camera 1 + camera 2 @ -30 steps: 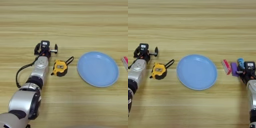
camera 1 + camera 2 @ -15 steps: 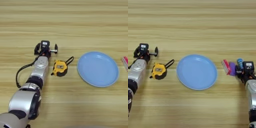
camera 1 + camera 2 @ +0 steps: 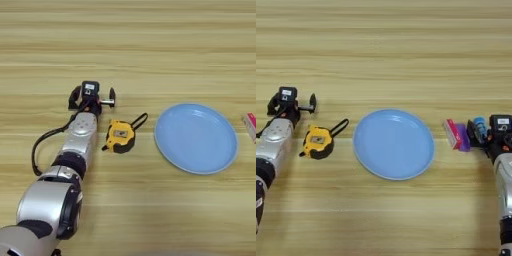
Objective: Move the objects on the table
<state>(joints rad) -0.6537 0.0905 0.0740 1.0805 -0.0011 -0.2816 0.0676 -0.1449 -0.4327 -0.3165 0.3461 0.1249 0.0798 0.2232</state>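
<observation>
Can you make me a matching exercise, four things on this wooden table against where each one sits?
Things:
1. yellow tape measure
2. round blue plate
3. small blue cylindrical tube
4. flat white pack with red edging

Places:
A. middle of the table
B. beside the left pincer
C. at the right pincer
D. just right of the plate

Pairs: 1-B, 2-A, 3-C, 4-D

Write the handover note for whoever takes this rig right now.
Left gripper: open, empty, resting on the table above-left of the tape measure.
Right gripper: at the blue tube, beside the pink-edged pack; grip unclear.
Plate: centre, bare.
Done: nothing visibly placed.
Left: the moves themselves; no goal is given.
</observation>
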